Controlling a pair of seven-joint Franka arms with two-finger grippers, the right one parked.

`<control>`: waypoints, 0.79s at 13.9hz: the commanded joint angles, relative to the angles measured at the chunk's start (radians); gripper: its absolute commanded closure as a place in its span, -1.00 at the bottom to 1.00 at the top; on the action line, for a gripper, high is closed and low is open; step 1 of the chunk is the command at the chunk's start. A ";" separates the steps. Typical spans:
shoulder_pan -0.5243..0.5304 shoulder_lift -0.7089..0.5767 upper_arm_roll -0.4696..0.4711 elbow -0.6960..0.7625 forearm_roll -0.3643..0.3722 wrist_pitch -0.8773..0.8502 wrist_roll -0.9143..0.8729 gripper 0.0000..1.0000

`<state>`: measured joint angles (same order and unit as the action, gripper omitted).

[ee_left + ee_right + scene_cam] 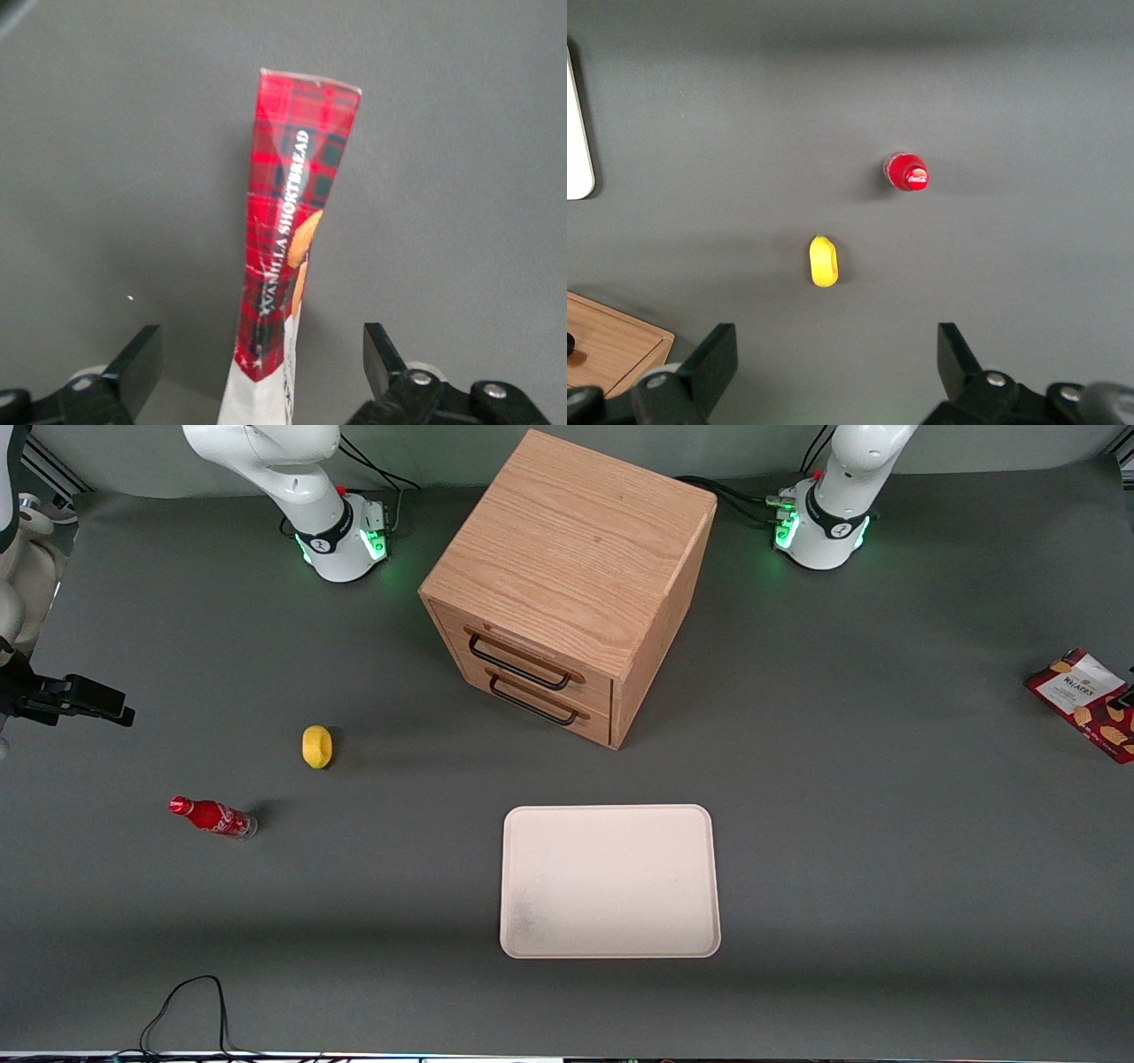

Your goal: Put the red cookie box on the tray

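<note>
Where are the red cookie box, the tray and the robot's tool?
red cookie box [288, 230]: left wrist view, plaid side panel.
tray [609, 881]: front view, bare middle.
tool [263, 363]: left wrist view, open, straddling the box.

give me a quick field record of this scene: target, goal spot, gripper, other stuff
target: red cookie box, at the working arm's end of the table, not on the tray
goal spot: tray, bare, in front of the wooden drawer cabinet
gripper: left gripper open, over the box, one finger on each side, not touching it
other stuff: lemon and red soda bottle toward the parked arm's end, the bottle nearer the front camera
task status: box not yet grasped
</note>
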<state>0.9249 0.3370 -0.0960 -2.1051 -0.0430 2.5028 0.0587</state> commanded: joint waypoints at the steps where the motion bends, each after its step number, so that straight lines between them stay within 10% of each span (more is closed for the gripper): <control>1: -0.018 0.008 0.009 -0.007 -0.012 0.016 0.001 -1.00; 7: -0.020 0.039 0.009 0.057 -0.003 -0.012 0.007 -0.78; 11: -0.018 0.051 0.009 0.059 -0.003 -0.009 0.024 0.38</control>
<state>0.9154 0.3701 -0.0960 -2.0645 -0.0429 2.5045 0.0638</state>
